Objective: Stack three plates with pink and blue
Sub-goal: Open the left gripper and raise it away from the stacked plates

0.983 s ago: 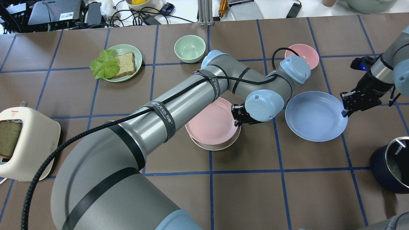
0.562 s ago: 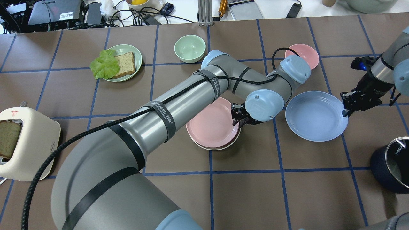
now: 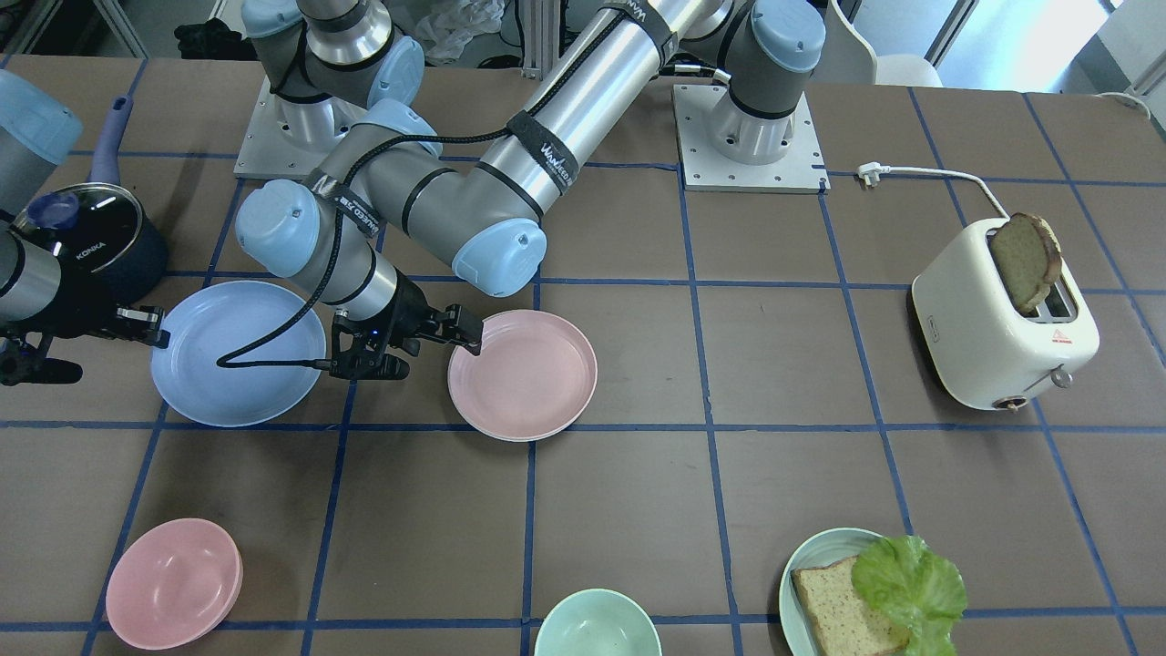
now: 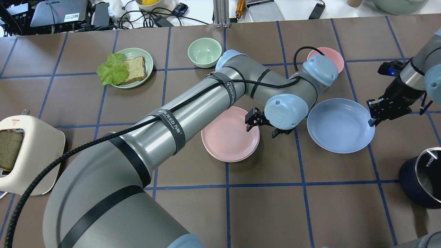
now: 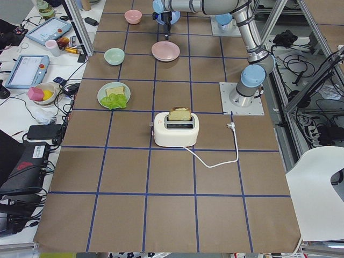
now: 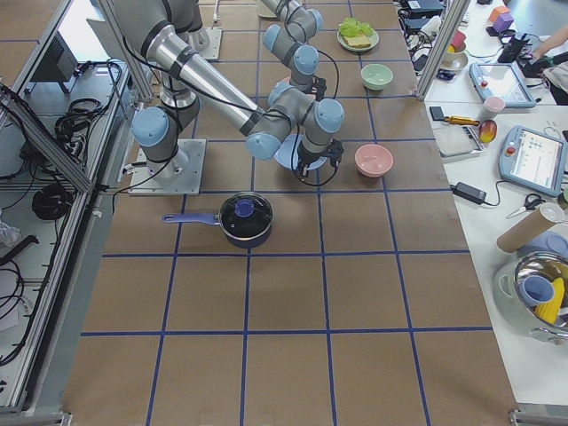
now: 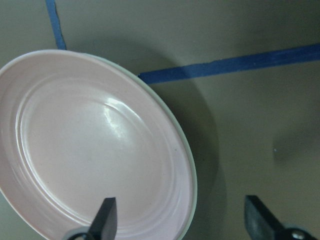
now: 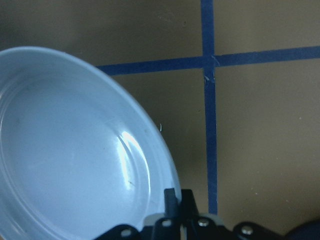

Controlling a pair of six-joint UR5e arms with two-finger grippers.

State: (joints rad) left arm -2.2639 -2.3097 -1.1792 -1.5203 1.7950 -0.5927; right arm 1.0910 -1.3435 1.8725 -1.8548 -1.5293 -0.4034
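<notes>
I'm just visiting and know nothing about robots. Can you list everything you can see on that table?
pink plate: one, pale pink, middle, on top of the cream plate
cream plate: one, only its edge shows
blue plate: one, pale blue, right of the stack
mint bowl: one, pale green, far side
pink bowl: one, far right
food plate: one, pale teal, far left, holding bread and lettuce
toaster: one, cream, left edge, toast slice inside
pot: one, dark blue, right edge
left gripper: open, at the pink plate's rim
right gripper: shut on the blue plate's rim
</notes>
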